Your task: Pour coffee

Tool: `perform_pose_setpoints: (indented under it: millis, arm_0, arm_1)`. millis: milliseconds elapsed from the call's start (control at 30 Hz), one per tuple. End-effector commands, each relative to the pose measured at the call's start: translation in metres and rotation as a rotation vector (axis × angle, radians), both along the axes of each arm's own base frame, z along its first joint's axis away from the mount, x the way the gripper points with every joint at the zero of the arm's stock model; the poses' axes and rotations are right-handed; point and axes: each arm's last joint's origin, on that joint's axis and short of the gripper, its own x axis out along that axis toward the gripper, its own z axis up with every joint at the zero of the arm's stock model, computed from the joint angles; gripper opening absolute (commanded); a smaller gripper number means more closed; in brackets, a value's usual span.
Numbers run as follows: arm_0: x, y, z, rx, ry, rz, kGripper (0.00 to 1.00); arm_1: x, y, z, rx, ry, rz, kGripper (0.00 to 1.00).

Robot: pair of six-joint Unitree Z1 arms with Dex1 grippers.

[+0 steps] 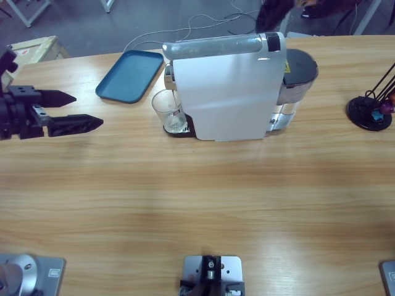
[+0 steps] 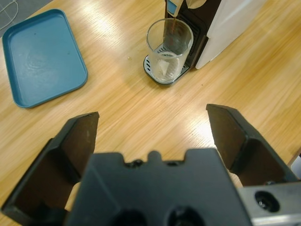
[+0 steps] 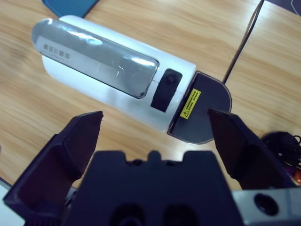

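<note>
My left hand hangs wide and empty; right hand wide above the coffee machine; coffee streams into the glass.

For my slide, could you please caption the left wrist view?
Open left gripper faces a clear glass under the coffee machine's spout, blue tray alongside.

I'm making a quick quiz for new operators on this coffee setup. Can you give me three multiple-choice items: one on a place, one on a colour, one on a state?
1. Where does the glass stand?
A. on the tray
B. under the coffee machine's spout
C. in a gripper

2. What colour is the tray?
A. red
B. white
C. blue

3. How is the left gripper?
A. open, holding nothing
B. shut on the glass
C. shut on the tray

Key: B, the glass sits on the drip grid below the spout; C, the tray shows blue; A, its jaws stand wide apart over bare table.
</note>
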Motion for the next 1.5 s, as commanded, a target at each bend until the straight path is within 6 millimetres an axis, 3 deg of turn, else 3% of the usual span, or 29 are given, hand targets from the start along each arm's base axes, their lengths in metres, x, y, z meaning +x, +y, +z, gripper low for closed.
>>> perform_pose_setpoints:
  millis: [33, 167, 333, 400, 533, 667, 1233, 1500]
  arm_0:
    - [-0.012, 0.005, -0.006, -0.003, 0.024, 0.004, 0.982]
    - [-0.012, 0.005, -0.006, -0.002, 0.024, 0.002, 0.982]
    - [-0.017, 0.007, -0.005, -0.009, 0.021, -0.009, 0.983]
    - [-0.022, 0.008, -0.006, -0.008, 0.023, -0.016, 0.982]
    - [-0.031, 0.005, -0.011, -0.012, 0.048, -0.05, 0.983]
    - [-0.033, 0.006, -0.011, -0.017, 0.052, -0.045, 0.986]
    - [-0.041, 0.012, -0.018, -0.012, 0.073, -0.03, 0.991]
    - [-0.04, 0.011, -0.017, -0.013, 0.07, -0.029, 0.995]
  arm_1:
    - [-0.022, -0.016, 0.006, -0.003, -0.001, -0.014, 1.0]
    - [-0.05, -0.033, 0.014, 0.003, -0.03, 0.005, 1.0]
    - [-0.116, -0.071, -0.005, -0.004, -0.123, 0.044, 1.0]
    - [-0.137, -0.089, -0.017, 0.036, -0.152, 0.063, 1.0]
    - [-0.16, -0.111, -0.06, 0.034, -0.138, 0.089, 1.0]
    - [-0.165, -0.118, -0.074, 0.015, -0.157, 0.106, 1.0]
    - [-0.148, -0.1, -0.075, -0.041, -0.159, 0.136, 1.0]
    - [-0.151, -0.103, -0.072, -0.037, -0.165, 0.133, 1.0]
